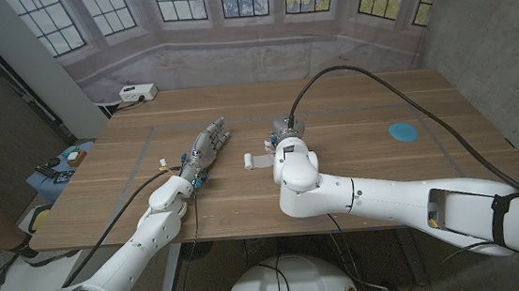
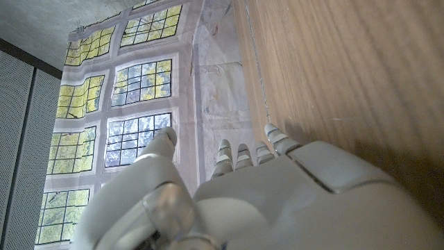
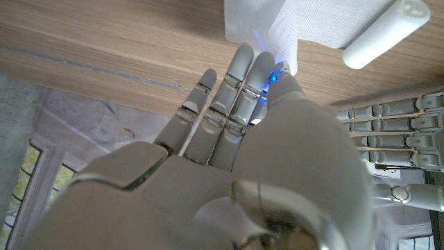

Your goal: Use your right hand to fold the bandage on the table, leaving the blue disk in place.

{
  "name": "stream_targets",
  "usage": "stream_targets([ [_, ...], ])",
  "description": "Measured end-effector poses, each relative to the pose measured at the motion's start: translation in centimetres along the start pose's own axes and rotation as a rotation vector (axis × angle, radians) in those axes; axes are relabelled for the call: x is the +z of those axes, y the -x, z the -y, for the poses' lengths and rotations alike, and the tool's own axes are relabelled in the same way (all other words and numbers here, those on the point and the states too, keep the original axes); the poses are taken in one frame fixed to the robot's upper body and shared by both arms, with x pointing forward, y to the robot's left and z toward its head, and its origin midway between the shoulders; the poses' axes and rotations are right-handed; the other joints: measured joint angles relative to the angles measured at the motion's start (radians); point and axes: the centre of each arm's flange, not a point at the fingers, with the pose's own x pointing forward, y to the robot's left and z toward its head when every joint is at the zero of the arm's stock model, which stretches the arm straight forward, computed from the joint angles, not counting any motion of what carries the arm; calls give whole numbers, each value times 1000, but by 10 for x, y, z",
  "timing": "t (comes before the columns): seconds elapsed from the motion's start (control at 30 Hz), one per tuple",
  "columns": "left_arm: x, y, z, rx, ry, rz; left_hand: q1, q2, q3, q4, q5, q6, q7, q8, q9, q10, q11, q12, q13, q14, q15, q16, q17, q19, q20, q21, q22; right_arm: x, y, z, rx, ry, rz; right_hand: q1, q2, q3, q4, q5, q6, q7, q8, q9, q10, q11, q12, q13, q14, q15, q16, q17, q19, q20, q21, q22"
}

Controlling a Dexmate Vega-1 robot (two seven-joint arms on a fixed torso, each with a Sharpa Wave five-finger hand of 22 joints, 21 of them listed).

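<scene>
One risk: our right hand [image 3: 239, 139], fingers partly closed, seems to hold the bandage [image 3: 277, 21], so we could drag its roll [image 3: 385, 31] away.

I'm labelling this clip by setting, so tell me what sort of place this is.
Probably a robot lab or test room, not a home. The window wall looks like a wrinkled printed backdrop hung behind a plain wooden table. A power strip lies at the table's far corner, and a cable runs over the right arm.
</scene>
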Motion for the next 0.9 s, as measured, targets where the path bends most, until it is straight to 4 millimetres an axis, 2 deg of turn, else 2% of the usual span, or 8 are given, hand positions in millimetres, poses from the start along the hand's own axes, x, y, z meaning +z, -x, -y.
stream_targets([
  [0.37,0,1,0,-2,3,8,0,0,0,0,0,9,-2,0,0,0,0,0,0,0,0,0,0,0,0,0,0,9,2,0,10,6,22,0,0,0,0,0,-8,-4,-2,0,-5,5,0,-1,0,0,-6,5,0,0,0,0],
  [0.43,0,1,0,-1,3,8,0,0,0,0,0,9,-2,0,0,0,0,0,0,0,0,0,0,0,0,0,0,10,3,0,14,7,25,9,-1,0,0,0,-16,-3,-10,0,-8,8,0,-1,0,0,-10,5,0,0,0,0],
  [0.83,-1,4,-2,4,7,10,0,0,0,0,0,18,-4,7,0,0,0,0,0,6,6,0,0,-6,6,0,0,17,2,-3,40,16,45,9,-1,0,0,0,-50,1,-21,6,-35,14,-8,-1,-3,2,-17,9,0,0,0,0],
  [0.9,-1,4,-2,5,7,9,0,0,0,0,0,18,-4,7,0,0,0,0,0,6,6,0,0,-6,6,0,0,18,2,-4,45,16,47,9,-1,-6,6,0,-52,1,-26,6,-45,17,-13,3,-8,4,-17,9,0,0,0,0],
])
